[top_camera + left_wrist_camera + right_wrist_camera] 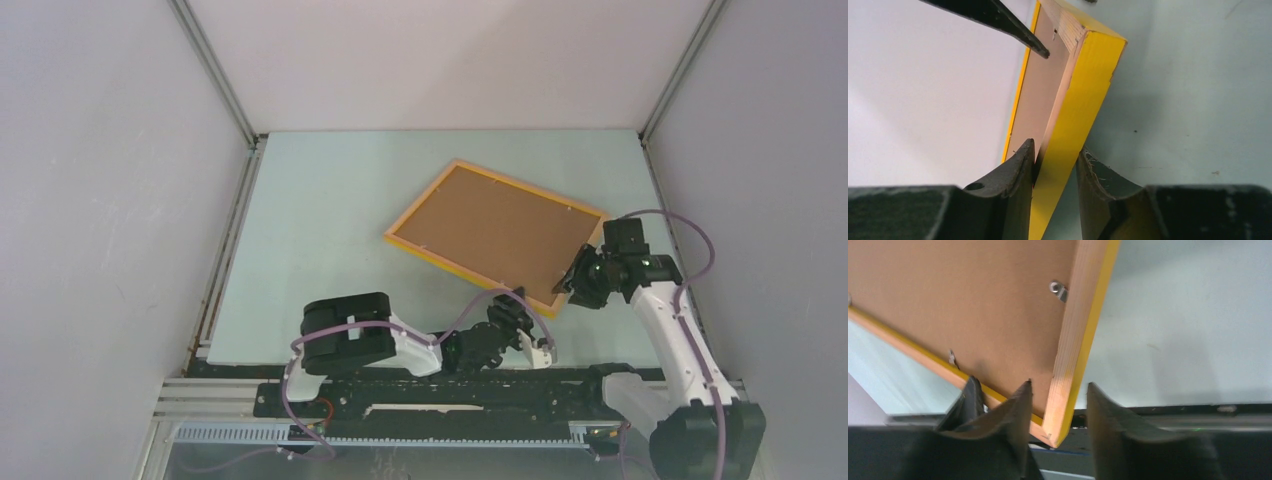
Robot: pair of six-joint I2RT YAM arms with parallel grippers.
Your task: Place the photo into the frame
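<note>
The frame (530, 187) is held back-up above the table, its yellow-orange rim around a brown backing board (495, 230). The photo is hidden. My left gripper (535, 345) is at the frame's near corner. In the left wrist view its jaws (1055, 155) straddle the yellow edge of the frame (1083, 100): one finger touches the back side and the other presses on the outer edge. My right gripper (580, 285) is at the right side of that near corner. In the right wrist view it (1058, 390) stands open around the corner of the frame (1073, 355), with gaps on both sides.
Small metal clips (1058, 289) hold the backing board in the frame. Grey walls close in the pale green table (330, 220) on the left, back and right. A black rail (420, 385) runs along the near edge.
</note>
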